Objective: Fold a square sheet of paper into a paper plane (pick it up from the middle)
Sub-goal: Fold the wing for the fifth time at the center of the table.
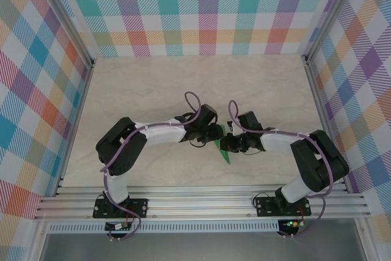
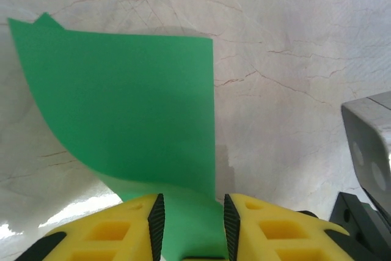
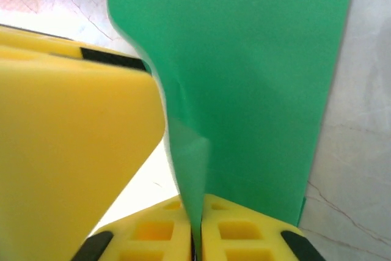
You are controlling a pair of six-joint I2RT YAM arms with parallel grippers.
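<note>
The bright green sheet of paper point(image 1: 224, 150) hangs folded between the two grippers above the table's middle, a pointed end toward the near edge. My right gripper point(image 3: 197, 239) is shut on the paper point(image 3: 244, 77), its yellow fingertips pinching a bent edge. My left gripper point(image 2: 190, 227) is open; the paper point(image 2: 128, 108) passes through the gap between its ribbed pads point(image 2: 156, 221) and curves away over the table. From above, the left gripper point(image 1: 212, 131) and right gripper point(image 1: 230, 141) nearly touch. The left gripper's yellow finger point(image 3: 73, 120) looms on the left of the right wrist view.
The pale marbled tabletop point(image 1: 153, 84) lies inside checkered walls point(image 1: 201, 10). An aluminium rail frame point(image 1: 201, 203) runs along the near edge. A grey and black part of the right arm point(image 2: 366, 163) stands close at the right of the left wrist view.
</note>
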